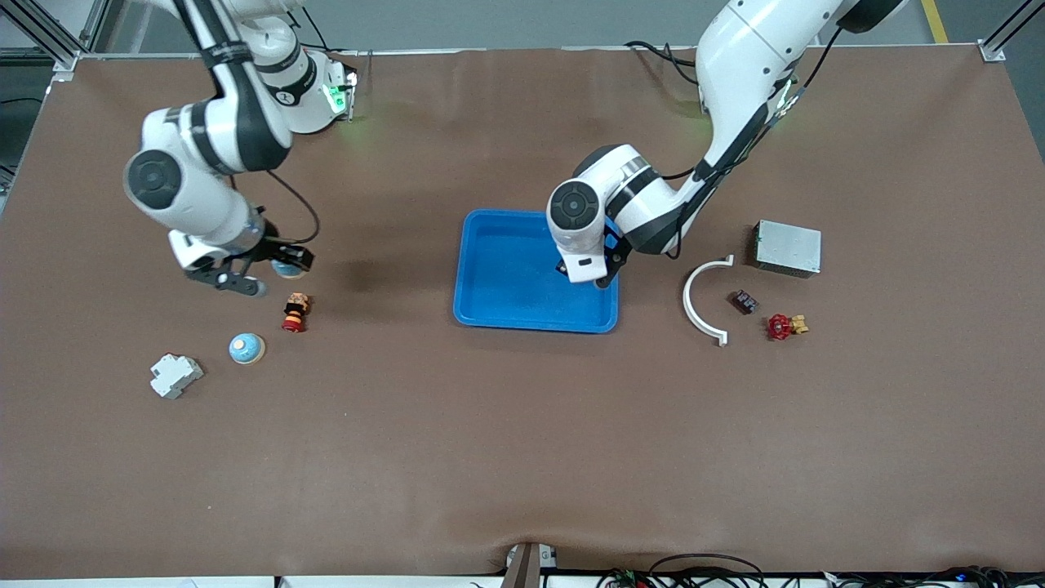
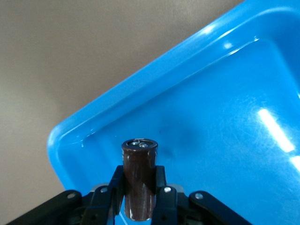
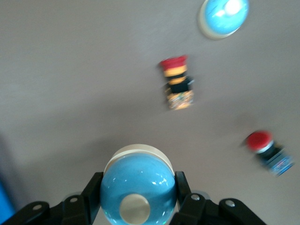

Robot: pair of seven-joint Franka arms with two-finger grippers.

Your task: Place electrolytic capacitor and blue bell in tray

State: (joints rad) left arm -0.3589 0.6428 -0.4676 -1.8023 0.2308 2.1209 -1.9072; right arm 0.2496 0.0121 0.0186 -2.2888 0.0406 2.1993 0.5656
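A: Where is the left tool (image 1: pixel 602 273) in the front view?

B: Just right of the frame's centre, over the tray (image 1: pixel 506 282), above the tray's corner toward the left arm's end of the surface (image 1: pixel 522 457). In the left wrist view its fingers (image 2: pixel 161 194) are clamped on the electrolytic capacitor (image 2: pixel 139 180), a dark brown cylinder with a silver top, held over the blue tray floor near a rounded corner.

A: And the right tool (image 1: pixel 277 265)?

B: In the left part of the front frame, up in the air over bare brown surface. The right wrist view shows its fingers (image 3: pixel 91 192) closed on the blue bell (image 3: pixel 137 187), a glossy blue dome with a pale round button and a cream base.

A: What lies below it in the front frame?

B: A small red, yellow and black push button (image 1: pixel 295 312) on the surface, and lower still a second blue bell (image 1: pixel 246 349), with a light grey block (image 1: pixel 175 375) beside it toward the lower left. The right wrist view also shows a red-capped button (image 3: pixel 268 151) at its right edge.

A: The right side of the front frame?

B: A grey metal box (image 1: pixel 787 247), a white curved bracket (image 1: pixel 700 302), a small dark component (image 1: pixel 744 302) and a red valve (image 1: pixel 784 327), all resting on the surface, apart from the tray.
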